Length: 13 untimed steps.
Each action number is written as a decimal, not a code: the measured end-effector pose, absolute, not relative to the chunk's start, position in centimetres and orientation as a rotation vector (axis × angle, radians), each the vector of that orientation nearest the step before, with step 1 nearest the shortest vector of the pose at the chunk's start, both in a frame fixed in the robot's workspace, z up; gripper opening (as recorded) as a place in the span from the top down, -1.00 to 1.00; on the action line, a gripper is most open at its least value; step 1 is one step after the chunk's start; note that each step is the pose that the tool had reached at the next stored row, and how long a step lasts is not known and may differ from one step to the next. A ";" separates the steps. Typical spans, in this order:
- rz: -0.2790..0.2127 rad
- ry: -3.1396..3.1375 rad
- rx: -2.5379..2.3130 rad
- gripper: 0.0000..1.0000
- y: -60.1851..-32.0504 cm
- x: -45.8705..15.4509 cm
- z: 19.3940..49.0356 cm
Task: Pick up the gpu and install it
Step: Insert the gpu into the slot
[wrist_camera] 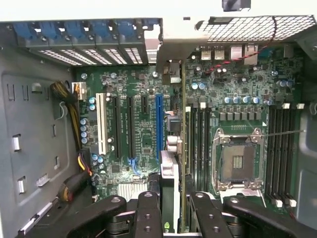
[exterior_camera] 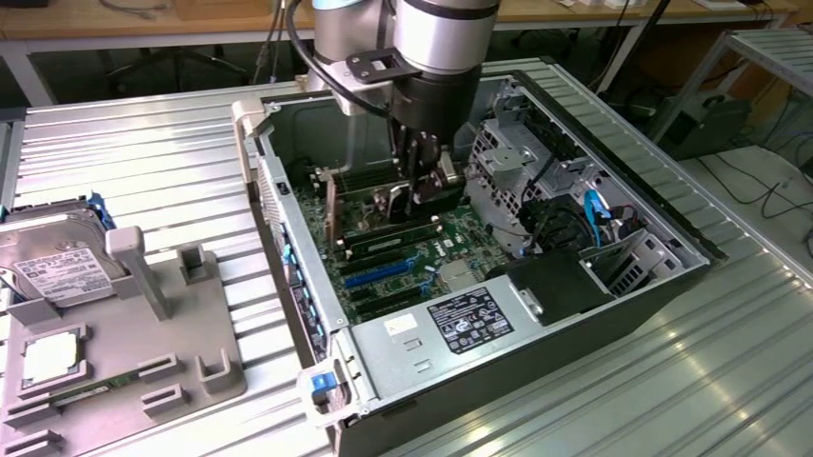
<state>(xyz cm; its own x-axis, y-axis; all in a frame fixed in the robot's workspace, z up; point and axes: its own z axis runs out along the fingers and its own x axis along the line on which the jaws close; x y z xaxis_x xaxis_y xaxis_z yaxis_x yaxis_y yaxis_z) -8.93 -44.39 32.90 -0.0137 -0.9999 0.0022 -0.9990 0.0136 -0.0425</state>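
The tool is closed partway on the gpu, which is held edge-on between its fingers inside the open computer case, over the motherboard and beside the blue slot. A hard drive is seen at the exterior view's left, on a grey holder on the tabletop.

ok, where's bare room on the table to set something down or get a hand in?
Bare table on the exterior view's right of the case, and beyond the tray on its left. Crowded: tray with the drive; case interior, where the fingers grip the gpu.
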 end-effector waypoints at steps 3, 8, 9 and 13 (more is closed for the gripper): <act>-0.049 2.216 -2.186 0.44 -44.9 -9.0 32.8; -0.038 2.211 -2.181 0.44 -45.1 -9.1 32.4; -0.038 2.211 -2.181 0.44 -45.2 -9.1 32.3; -0.039 2.212 -2.181 0.44 -45.2 -9.1 31.8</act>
